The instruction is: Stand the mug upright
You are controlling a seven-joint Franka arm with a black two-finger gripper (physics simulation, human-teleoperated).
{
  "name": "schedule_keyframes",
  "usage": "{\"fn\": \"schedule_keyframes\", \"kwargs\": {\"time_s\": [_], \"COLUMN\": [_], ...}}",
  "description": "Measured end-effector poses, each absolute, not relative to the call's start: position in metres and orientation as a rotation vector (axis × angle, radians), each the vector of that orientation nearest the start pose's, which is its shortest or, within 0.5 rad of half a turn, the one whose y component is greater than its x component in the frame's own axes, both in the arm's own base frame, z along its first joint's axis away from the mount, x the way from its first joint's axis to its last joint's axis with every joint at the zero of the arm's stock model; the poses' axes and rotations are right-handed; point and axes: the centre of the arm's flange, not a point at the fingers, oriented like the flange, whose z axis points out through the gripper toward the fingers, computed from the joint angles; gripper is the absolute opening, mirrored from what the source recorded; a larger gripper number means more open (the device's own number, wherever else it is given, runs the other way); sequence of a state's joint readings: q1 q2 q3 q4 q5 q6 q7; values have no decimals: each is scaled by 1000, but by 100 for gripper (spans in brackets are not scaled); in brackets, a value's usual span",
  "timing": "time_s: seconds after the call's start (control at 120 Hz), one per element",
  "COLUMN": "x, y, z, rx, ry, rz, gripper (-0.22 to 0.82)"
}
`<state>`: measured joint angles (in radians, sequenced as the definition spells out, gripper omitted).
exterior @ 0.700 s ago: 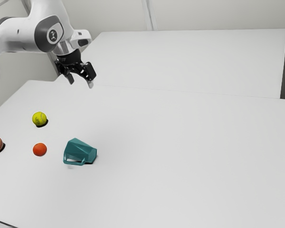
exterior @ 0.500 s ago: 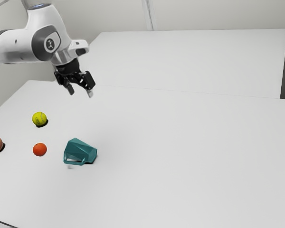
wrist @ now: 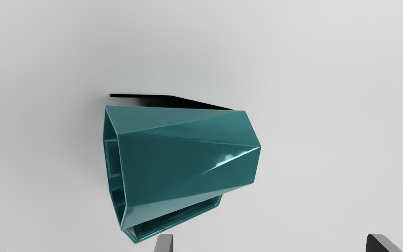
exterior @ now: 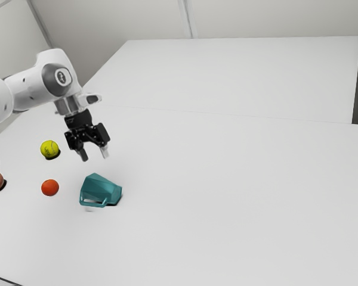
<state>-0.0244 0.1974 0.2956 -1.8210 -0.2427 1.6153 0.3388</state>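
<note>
In the exterior view, the teal mug lies tipped on its side on the table, toward the edge at the exterior view's left. The gripper hangs above it, jaws released. A tennis ball and an orange ball sit closer to that edge.

In the wrist view, the fingers stand wide apart, one just beside the mug's handle.

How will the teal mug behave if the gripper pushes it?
The teal mug lies on its side with flat facets, so it would probably slide or rock rather than roll freely. Its handle would likely limit turning. The surface looks glossy, so it may be slippery.
</note>
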Motion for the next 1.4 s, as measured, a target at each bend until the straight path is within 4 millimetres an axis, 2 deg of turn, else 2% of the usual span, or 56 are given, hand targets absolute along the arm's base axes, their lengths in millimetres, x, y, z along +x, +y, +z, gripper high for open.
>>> {"fn": "schedule_keyframes", "kwargs": {"time_s": [0.158,0.267,0.325,0.442,0.633,0.833,1.1,1.4], "x": [540,535,530,521,513,516,522,532], "y": [144,149,159,181,194,202,215,213], "z": [392,377,369,366,352,344,328,307], "rx": [-3375,-3363,-3361,-3398,-3471,-3557,-3569,-3584], "ry": [-8,5,-15,-78,-149,-227,-338,-480], "rz": [689,795,846,903,971,900,801,706], "gripper": [60,60,60,60,60,60,60,60]}}
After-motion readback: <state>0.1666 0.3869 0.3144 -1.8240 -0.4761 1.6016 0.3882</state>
